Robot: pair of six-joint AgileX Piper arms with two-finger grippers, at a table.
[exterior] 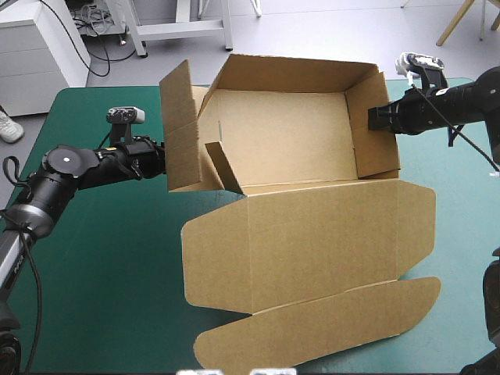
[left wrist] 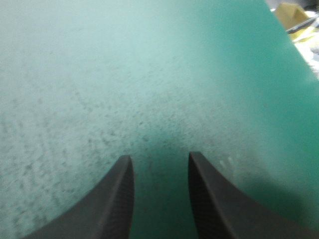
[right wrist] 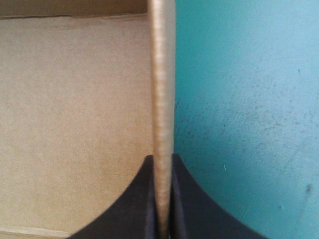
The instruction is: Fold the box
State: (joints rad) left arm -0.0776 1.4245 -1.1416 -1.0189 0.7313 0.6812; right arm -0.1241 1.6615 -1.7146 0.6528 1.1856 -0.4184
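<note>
Brown lid (exterior: 312, 242) flat on near tabletop (exterior: 109, 266) | box (exterior: 281, 133) tray mid-table, walls raised | left end effector (left wrist: 159, 156) released beside loose left flap (exterior: 180, 125) | right end effector (exterior: 372, 117) grasping right wall (exterior: 379, 154) | step: tucking sides; next: probably seize that flap, fold inward.

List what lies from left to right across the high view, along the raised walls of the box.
The left gripper → raised left flap of the box → floor → right gripper, shut on the right wall.

Bright, even light; soft shadows along box (exterior: 297, 242) edges.
</note>
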